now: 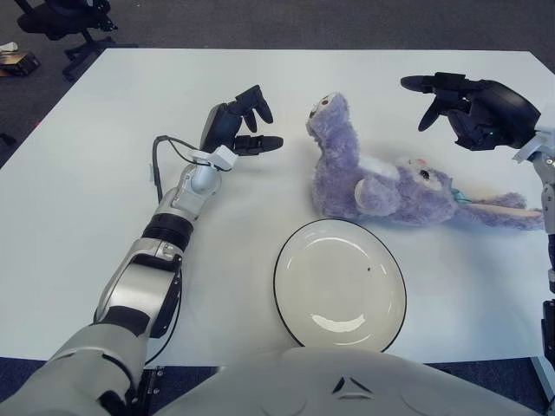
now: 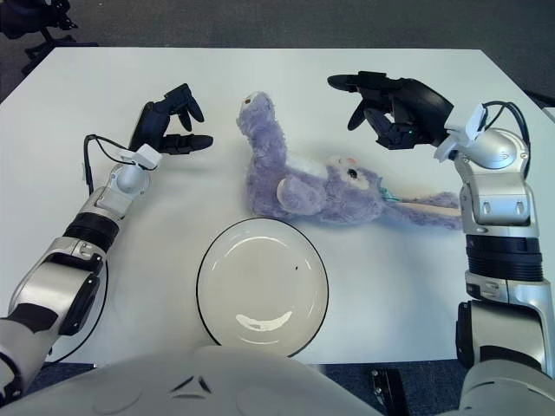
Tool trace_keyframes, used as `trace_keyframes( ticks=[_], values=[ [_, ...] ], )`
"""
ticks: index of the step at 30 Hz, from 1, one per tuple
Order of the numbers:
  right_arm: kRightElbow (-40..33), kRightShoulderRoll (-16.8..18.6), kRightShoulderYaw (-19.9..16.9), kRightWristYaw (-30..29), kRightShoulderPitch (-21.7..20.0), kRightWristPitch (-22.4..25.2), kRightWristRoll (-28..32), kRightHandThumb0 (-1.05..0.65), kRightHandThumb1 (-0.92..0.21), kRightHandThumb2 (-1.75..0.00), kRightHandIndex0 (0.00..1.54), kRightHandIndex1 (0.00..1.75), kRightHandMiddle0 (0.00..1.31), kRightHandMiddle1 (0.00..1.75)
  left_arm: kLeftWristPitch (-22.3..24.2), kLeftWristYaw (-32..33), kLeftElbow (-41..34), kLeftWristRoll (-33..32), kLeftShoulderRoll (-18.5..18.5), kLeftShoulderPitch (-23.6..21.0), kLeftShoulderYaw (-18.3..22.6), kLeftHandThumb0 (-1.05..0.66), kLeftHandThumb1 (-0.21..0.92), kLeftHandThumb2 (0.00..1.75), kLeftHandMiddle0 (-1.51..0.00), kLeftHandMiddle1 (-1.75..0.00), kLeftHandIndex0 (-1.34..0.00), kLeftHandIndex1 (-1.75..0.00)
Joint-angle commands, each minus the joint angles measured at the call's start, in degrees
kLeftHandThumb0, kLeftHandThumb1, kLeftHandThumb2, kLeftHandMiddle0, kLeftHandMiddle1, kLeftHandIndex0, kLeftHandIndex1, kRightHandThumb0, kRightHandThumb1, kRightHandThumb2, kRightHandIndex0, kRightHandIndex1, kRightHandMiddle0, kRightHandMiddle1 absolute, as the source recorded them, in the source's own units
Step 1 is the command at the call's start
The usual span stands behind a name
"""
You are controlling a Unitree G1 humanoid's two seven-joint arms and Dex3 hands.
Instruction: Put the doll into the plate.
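Note:
A purple plush doll (image 1: 381, 178) lies on its side on the white table, just beyond the white black-rimmed plate (image 1: 340, 284). The plate holds nothing. My left hand (image 1: 245, 126) hovers to the left of the doll with its fingers barely spread, holding nothing. My right hand (image 1: 460, 106) is raised above the doll's right end, fingers spread, clear of the plush. In the right eye view the same doll (image 2: 316, 182) lies above the plate (image 2: 263, 288), with the right hand (image 2: 390, 104) over it.
The white table (image 1: 78, 173) stretches wide around the doll and plate. An office chair base (image 1: 61, 26) stands on the dark floor beyond the far left corner. A black cable loops beside my left forearm (image 1: 156, 165).

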Motion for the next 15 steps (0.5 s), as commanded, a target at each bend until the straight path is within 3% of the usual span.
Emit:
trace_keyframes(
  ticks=[1,7,12,15],
  values=[
    [1.85,-2.14,-1.25,4.45,0.87,-6.07,0.83,-0.87,-0.92,-0.93,0.29,0.0,0.31,0.01,1.19,-2.04,-0.83,-1.78,-0.5,0.8,1.06,-0.11,0.92,0.09,-0.87,-1.75,-0.65,-1.75],
    [7.59,-4.07,0.29,9.82,-0.78,-19.4,-2.45,-0.87,-0.92,-0.93,0.26,0.0,0.27,0.0,1.92,-3.58,-0.95,-2.68,-0.78,0.74,1.78,-0.12,0.92,0.08,-0.87,-1.75,-0.65,-1.75],
    [8.03,-3.88,0.82,9.82,-0.17,-22.54,-3.57,-0.88,-0.92,-0.92,0.22,0.0,0.23,0.0,2.16,-4.29,-1.0,-3.05,-0.95,0.72,2.25,-0.12,0.92,0.07,-0.87,-1.75,-0.66,-1.75],
    [5.67,-3.47,0.76,8.45,2.42,-23.05,-4.36,-0.89,-0.92,-0.89,0.2,0.0,0.22,0.0,2.22,-4.65,-1.0,-3.31,-1.08,0.72,2.48,-0.12,0.92,0.07,-0.87,-1.75,-0.66,-1.75]
  ],
)
